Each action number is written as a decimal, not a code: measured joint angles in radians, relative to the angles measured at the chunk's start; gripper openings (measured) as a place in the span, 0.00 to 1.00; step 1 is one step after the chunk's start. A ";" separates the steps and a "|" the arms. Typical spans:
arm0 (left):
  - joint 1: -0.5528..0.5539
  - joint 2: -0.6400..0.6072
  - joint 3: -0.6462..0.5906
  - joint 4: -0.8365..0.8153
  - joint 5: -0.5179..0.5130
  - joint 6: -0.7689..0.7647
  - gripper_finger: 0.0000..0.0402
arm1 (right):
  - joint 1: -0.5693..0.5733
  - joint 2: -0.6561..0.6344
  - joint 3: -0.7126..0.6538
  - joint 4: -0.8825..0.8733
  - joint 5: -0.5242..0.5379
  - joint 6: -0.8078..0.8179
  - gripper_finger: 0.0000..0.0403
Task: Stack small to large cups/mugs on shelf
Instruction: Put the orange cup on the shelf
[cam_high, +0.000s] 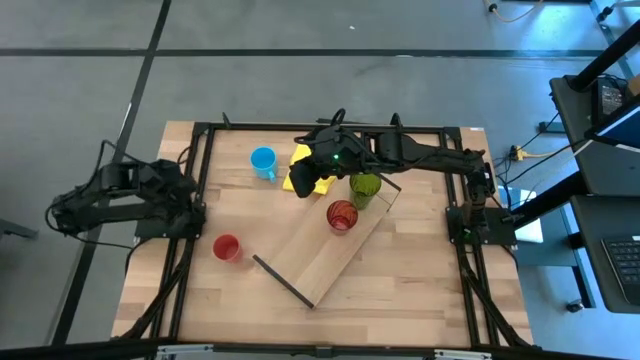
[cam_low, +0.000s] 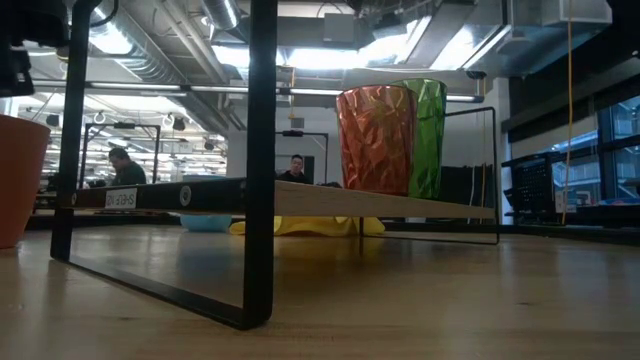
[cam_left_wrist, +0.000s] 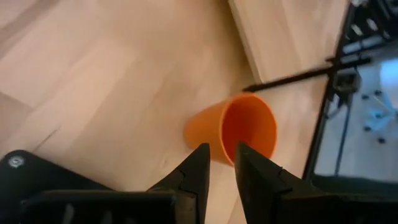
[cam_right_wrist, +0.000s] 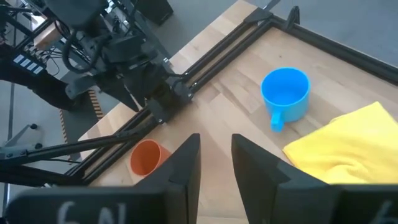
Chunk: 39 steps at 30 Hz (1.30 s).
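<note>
The shelf (cam_high: 320, 255) lies slantwise on the table, a long light-wood board on black end bars (cam_low: 262, 160). On its far end stand the green tumbler (cam_high: 365, 188) and the dark red glass (cam_high: 342, 215), side by side in the low view: glass (cam_low: 375, 140), tumbler (cam_low: 430, 140). The smaller red cup (cam_high: 227, 248) stands upright on the tabletop left of the shelf. The blue mug (cam_high: 263, 162) stands near the far edge. My right gripper (cam_right_wrist: 216, 140) hovers partly open over the yellow cloth, short of the mug (cam_right_wrist: 285, 93). My left gripper (cam_left_wrist: 221, 149), partly open, points at the red cup (cam_left_wrist: 239, 127) without touching it.
A yellow cloth (cam_high: 305, 165) lies crumpled on the table between the blue mug and the shelf's far end, under my right gripper (cam_high: 300, 182). Black frame rails (cam_high: 195, 190) border the table on the left and right. People sit in the room beyond (cam_low: 125, 165).
</note>
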 joint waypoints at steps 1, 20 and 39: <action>0.000 0.004 -0.001 0.008 -0.013 -0.016 0.17 | 0.000 0.000 0.000 0.000 0.000 0.000 0.23; -0.012 0.341 0.164 -0.174 -0.166 0.154 0.17 | -0.024 0.000 0.000 0.001 -0.016 0.013 0.23; -0.221 0.512 0.090 0.061 -0.124 0.170 0.26 | -0.031 0.000 0.000 -0.021 -0.069 0.023 0.28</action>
